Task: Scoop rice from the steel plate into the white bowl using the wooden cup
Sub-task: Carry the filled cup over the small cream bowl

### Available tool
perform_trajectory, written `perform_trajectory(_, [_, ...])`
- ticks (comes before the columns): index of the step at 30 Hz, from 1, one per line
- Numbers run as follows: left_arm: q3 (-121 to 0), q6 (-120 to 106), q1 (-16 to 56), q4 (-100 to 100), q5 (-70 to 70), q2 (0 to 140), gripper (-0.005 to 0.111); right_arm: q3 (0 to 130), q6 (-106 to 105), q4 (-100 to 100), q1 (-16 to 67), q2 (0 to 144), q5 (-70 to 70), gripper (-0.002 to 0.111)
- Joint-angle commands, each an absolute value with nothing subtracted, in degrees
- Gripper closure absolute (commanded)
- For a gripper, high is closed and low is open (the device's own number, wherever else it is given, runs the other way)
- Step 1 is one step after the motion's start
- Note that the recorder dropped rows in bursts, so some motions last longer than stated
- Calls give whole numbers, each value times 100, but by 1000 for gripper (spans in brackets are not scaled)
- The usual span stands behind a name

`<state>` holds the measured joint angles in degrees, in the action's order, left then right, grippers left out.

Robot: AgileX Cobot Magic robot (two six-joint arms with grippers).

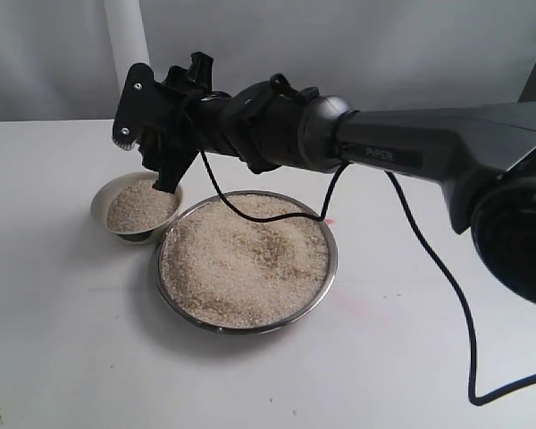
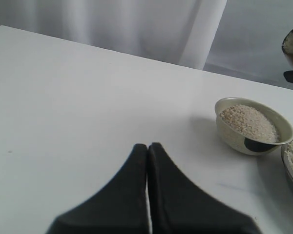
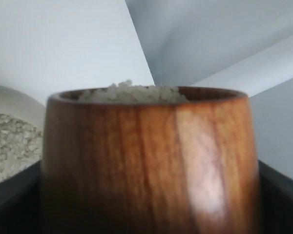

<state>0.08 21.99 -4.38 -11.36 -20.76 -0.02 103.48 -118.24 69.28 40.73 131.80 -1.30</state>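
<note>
A white worktop [image 1: 71,357] runs back to a pale curtain [image 1: 339,45] along its far edge. Nearest the front edge, about midway along it, sits the steel plate [image 1: 314,295], heaped almost to its rim with rice [image 1: 246,259]. Just beside the plate, towards the far left corner, stands the white bowl [image 1: 103,207], also holding a mound of grains; whether the two rims touch cannot be told. Above the bowl hangs the right gripper [image 1: 150,138], carried on a black arm [image 1: 447,147] that reaches in from the right edge and bears the word "PIPER" in grey letters. Its fingers [image 3: 10,200] are spread to the width of the wooden cup [image 3: 149,161] and clamp it from both sides; the cup is tipped well over to one side and full to the brim. A black cable [image 1: 447,286] droops from the arm across the plate and trails to the right front corner. Over the left part of the worktop, well apart from the bowl, the left gripper [image 2: 147,161] has its fingers pressed together, holding nothing.
</note>
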Motion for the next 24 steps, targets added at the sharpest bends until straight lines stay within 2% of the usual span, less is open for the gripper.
perform_trajectory(1, [0, 2230, -401, -1104, -2039, 0, 107, 10407, -12038, 6792, 4176, 13253, 284, 108])
perform_trajectory(10, [0, 2230, -401, -1104, -2039, 0, 107, 10407, -12295, 6492, 4402, 13380, 1173, 108])
perform_trajectory(24, [0, 2230, -401, -1104, -2039, 0, 107, 10383, -12282, 5754, 4475, 13433, 1284, 108])
